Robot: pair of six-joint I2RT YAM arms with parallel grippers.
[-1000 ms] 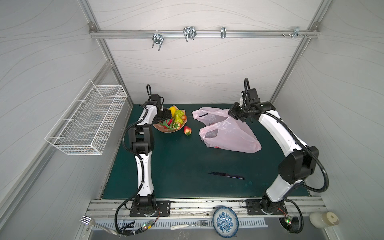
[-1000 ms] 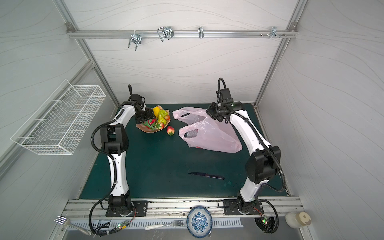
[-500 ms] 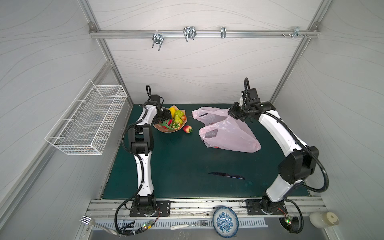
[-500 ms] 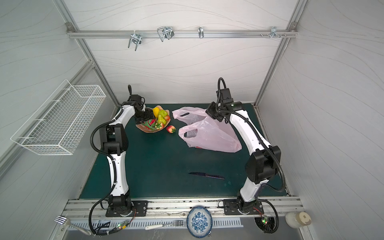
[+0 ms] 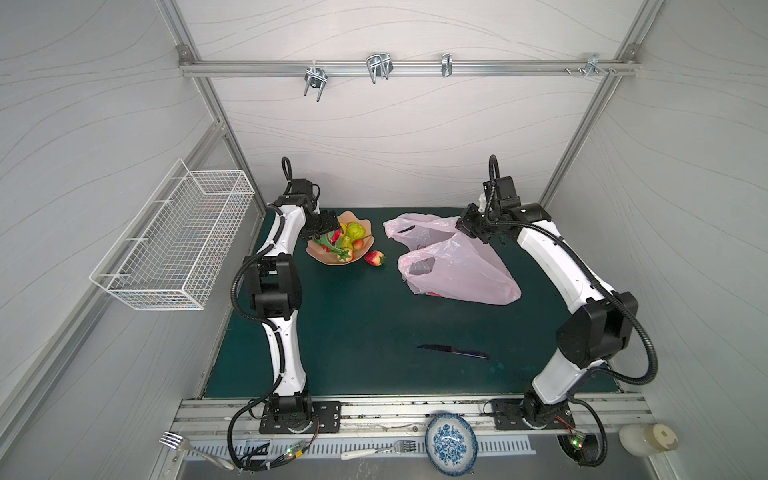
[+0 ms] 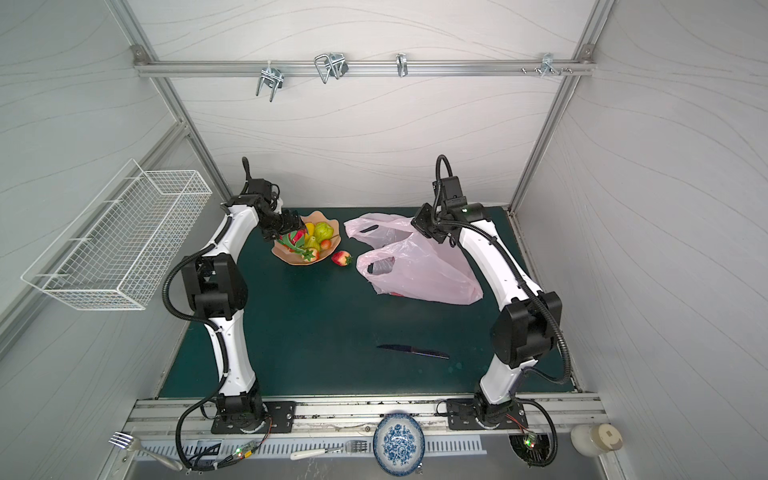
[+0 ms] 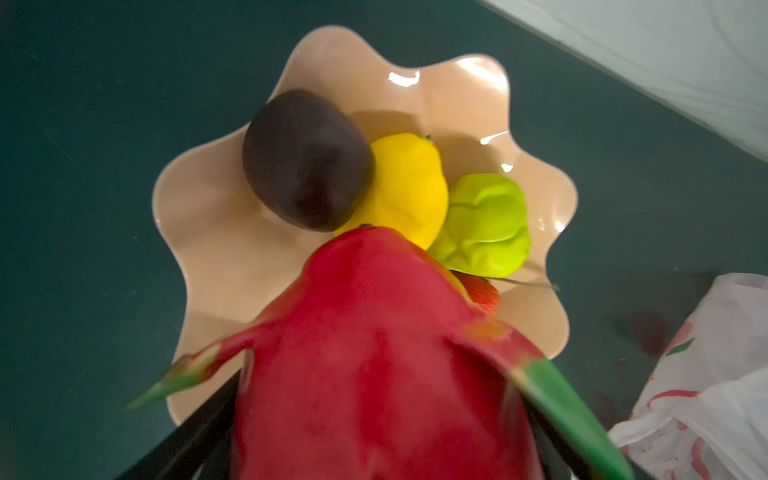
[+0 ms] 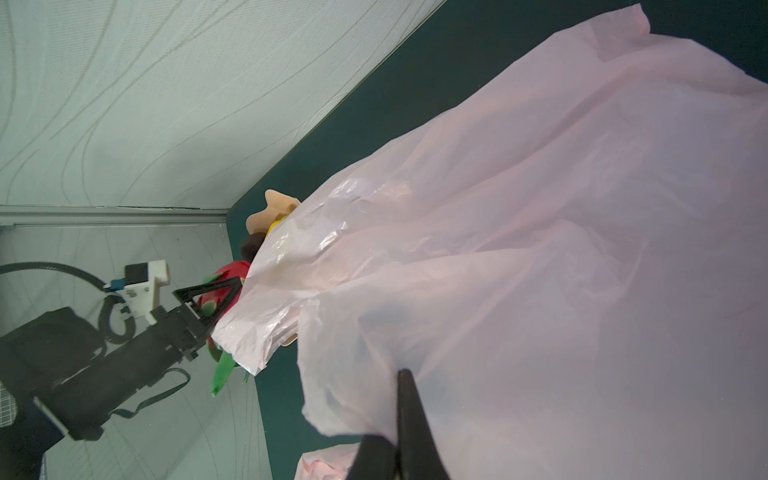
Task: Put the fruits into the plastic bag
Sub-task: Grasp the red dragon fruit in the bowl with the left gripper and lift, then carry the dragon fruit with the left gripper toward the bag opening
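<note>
My left gripper (image 7: 382, 415) is shut on the red-green dragon fruit (image 7: 374, 353), holding it over the peach scalloped bowl (image 7: 216, 232). Its jaws stand wide on either side of the fruit. A dark brown round fruit (image 7: 305, 160), a yellow lemon (image 7: 409, 191) and a green pear (image 7: 486, 224) lie in the bowl. In both top views a strawberry (image 5: 374, 258) lies on the mat between the bowl (image 5: 322, 255) and the plastic bag (image 5: 457, 266). My right gripper (image 8: 405, 374) is shut on the bag's thin edge (image 8: 540, 249) and holds it up at the back.
A dark knife (image 5: 453, 351) lies on the green mat toward the front. A white wire basket (image 5: 174, 241) hangs on the left wall. A blue patterned plate (image 5: 451, 442) and forks sit on the front ledge. The back wall stands close behind the bowl and bag.
</note>
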